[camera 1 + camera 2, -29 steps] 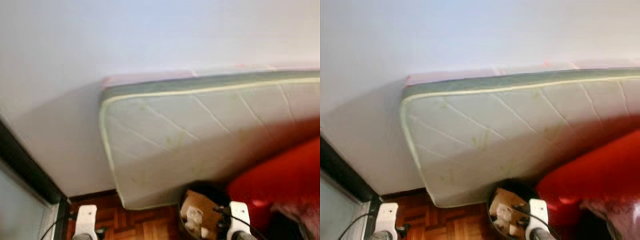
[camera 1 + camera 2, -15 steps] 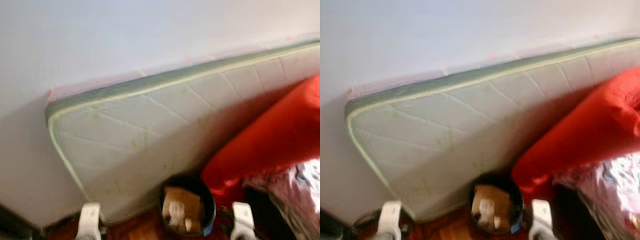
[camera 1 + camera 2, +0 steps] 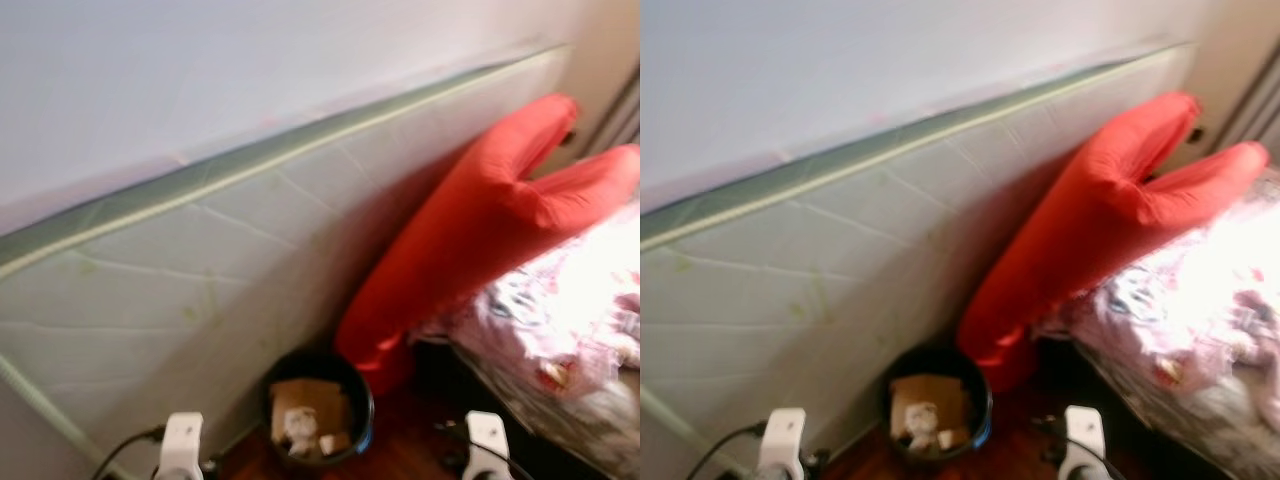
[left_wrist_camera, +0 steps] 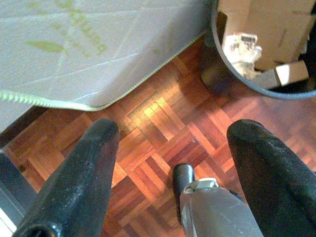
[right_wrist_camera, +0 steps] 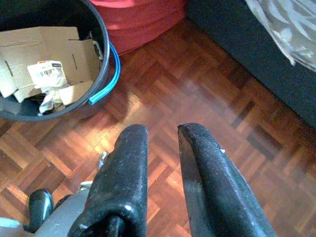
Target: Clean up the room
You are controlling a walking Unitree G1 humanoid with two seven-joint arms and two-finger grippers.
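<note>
Against the pale wall (image 3: pixel 200 70) leaned a white quilted mattress with a green edge (image 3: pixel 180 270), a long red cushion (image 3: pixel 470 240) propped on it beside a bed with a pink patterned cover (image 3: pixel 560 320), and at the mattress's foot stood a round black bin holding cardboard and crumpled paper (image 3: pixel 315 410). Wrist views added the red-brown parquet floor (image 5: pixel 197 94) under both low-hanging arms: the left claw (image 4: pixel 177 163) was spread wide near the mattress corner, the right claw (image 5: pixel 163 163) narrowed to a slim gap beside the bin's blue-trimmed rim. Compared with a second ago the head camera had swung right, bringing cushion and bed into sight and losing the dark door frame.
</note>
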